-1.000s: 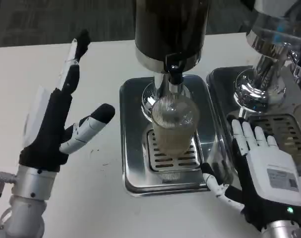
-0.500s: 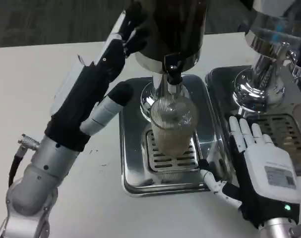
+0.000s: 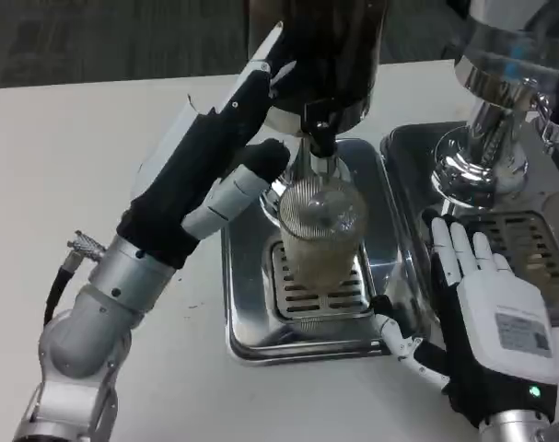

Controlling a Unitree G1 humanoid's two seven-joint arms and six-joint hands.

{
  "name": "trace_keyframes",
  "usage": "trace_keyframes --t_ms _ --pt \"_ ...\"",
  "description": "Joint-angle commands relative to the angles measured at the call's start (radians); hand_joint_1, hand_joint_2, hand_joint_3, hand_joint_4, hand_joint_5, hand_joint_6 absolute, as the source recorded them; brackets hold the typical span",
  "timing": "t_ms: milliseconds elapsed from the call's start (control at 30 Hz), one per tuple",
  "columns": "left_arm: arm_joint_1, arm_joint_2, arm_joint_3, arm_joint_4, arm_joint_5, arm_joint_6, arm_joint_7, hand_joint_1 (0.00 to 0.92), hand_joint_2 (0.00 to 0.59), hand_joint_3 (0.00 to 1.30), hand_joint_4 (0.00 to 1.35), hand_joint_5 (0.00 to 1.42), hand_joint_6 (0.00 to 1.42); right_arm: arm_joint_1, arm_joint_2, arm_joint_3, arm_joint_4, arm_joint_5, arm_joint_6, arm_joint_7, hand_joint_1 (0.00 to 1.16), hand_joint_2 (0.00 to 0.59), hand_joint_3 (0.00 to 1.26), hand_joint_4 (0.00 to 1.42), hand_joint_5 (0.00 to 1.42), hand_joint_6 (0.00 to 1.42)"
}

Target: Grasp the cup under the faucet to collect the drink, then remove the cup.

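Note:
A clear ribbed cup (image 3: 321,235) with pale drink in it stands on the slotted grate of the steel drip tray (image 3: 251,313), right under the black faucet (image 3: 320,138) of the dark dispenser (image 3: 316,55). My left hand (image 3: 219,170) reaches in from the left, open, its long fingers stretched up at the dispenser's dark tank and its thumb close beside the cup's rim. My right hand (image 3: 486,322) lies open, back up, at the tray's right edge, holding nothing, its thumb by the tray's front right corner.
A second chrome dispenser (image 3: 500,110) with its own drip tray and grate (image 3: 528,244) stands at the right, just behind my right hand. White tabletop (image 3: 76,166) spreads to the left and front.
My left arm has swung from the left side of the table toward the dispenser, its fingers now at the dark tank above the cup. The right hand has stayed put.

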Motion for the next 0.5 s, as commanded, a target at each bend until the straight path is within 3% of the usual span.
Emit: trace_keyframes --t_ms 33,500 --pt "-0.017 -0.004 0.005 0.020 0.015 -0.012 -0.024 0.000 0.138 0.11 0.00 0.20 0.17 0.005 0.003 -0.005 -0.004 -0.004 0.006 -0.017 0.30 0.375 0.00 0.00 0.00 0.06" --pt "0.044 0.015 -0.006 -0.053 0.033 -0.054 -0.063 0.000 0.142 0.24 0.13 0.35 0.30 0.001 0.004 -0.006 0.004 0.003 0.002 -0.017 0.30 0.375 0.00 0.00 0.00 0.06"
